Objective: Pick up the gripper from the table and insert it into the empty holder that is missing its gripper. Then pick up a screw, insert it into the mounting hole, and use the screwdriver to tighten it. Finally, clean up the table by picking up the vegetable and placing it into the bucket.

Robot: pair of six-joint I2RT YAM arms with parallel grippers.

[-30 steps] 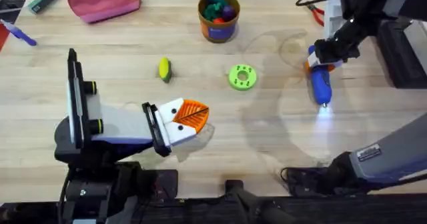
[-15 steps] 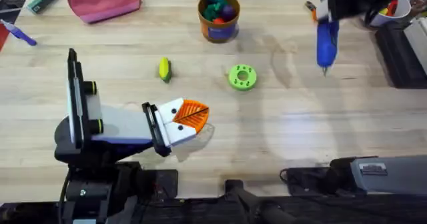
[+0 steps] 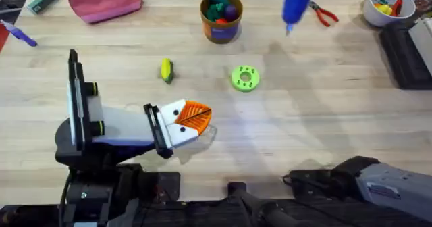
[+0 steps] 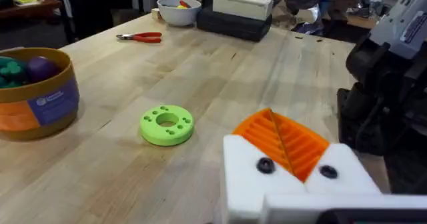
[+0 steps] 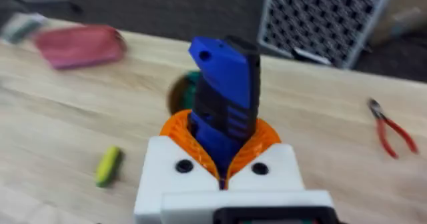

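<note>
Overhead view is taken first. Nearest to the bases, the left gripper [image 3: 192, 119] is seen low over the table [image 3: 324, 132], its orange pads pressed together with nothing between them, which the left wrist view also confirms. The vegetable [image 3: 166, 69] lies flat on the table farther out and slightly to the left of this gripper. Its long axis runs roughly from near to far. A green disc [image 3: 244, 78] lies to its right, apart from it. Beyond both, the bucket [image 3: 221, 17] stands upright near the far edge, already with toy pieces inside.

The screwdriver [image 3: 295, 3] is seen at the far edge, right of the bucket. In the right wrist view it is pinched between the pads of the right gripper [image 5: 223, 154]. It is judged that the left arm is nearer to the vegetable and is free. The pick would be made across the short width.
</note>
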